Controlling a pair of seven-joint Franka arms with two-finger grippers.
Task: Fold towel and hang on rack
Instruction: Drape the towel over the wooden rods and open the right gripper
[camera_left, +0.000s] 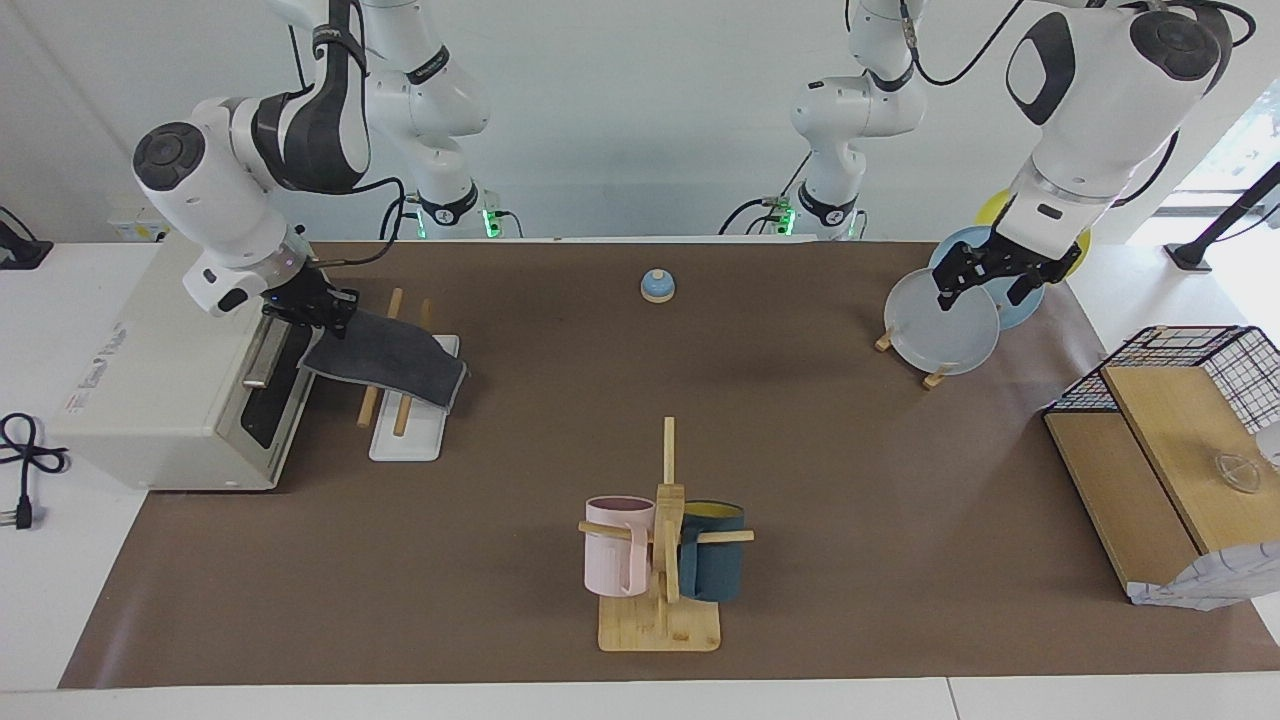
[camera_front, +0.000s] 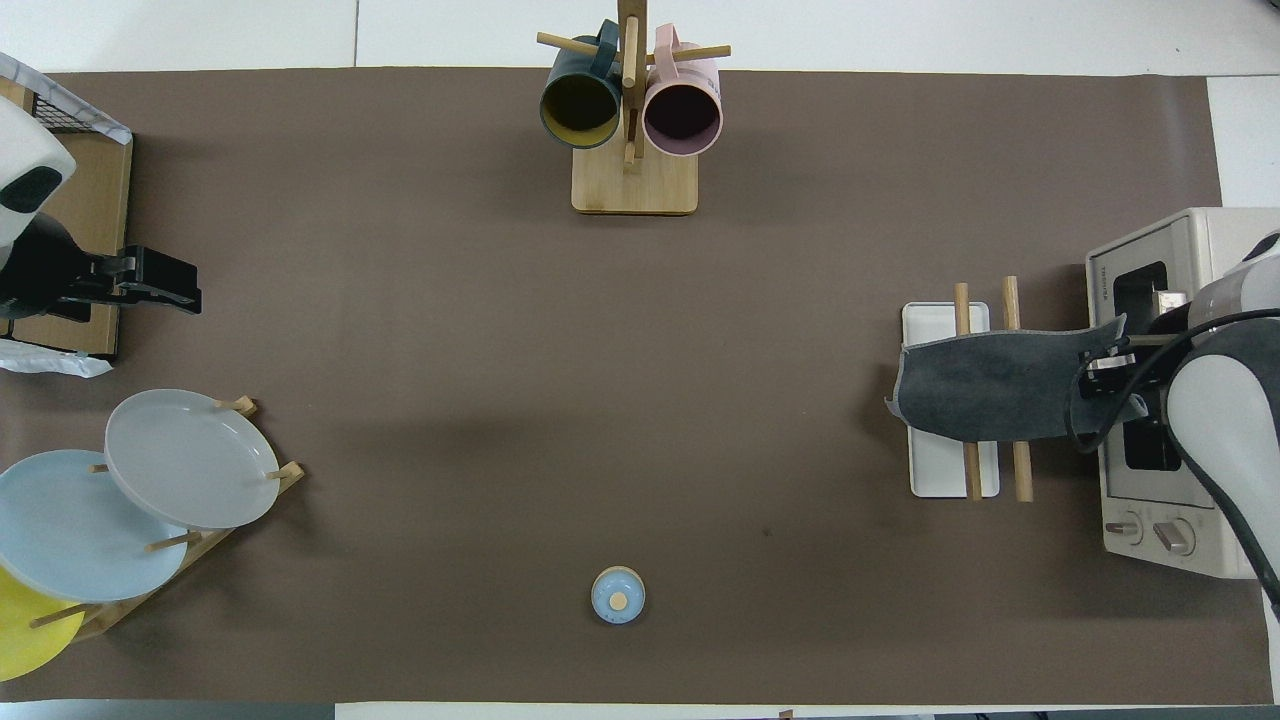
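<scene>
The towel (camera_left: 392, 358) (camera_front: 990, 390) shows its dark grey face and lies draped across the two wooden rods of the rack (camera_left: 404, 441) (camera_front: 940, 476). One end of it droops over the rack's white base toward the table's middle. My right gripper (camera_left: 322, 318) (camera_front: 1096, 376) is shut on the towel's other end, lifted slightly, between the rack and the toaster oven. My left gripper (camera_left: 984, 287) (camera_front: 165, 290) hangs open and empty in the air beside the plate stand at the left arm's end.
A white toaster oven (camera_left: 160, 390) (camera_front: 1165, 510) stands right beside the rack. A mug tree (camera_left: 660, 560) with two mugs sits farthest from the robots. A blue bell (camera_left: 657, 286) is near the robots. A grey plate (camera_left: 935, 335) leans in the plate stand; a wire basket (camera_left: 1200, 360) stands farther out.
</scene>
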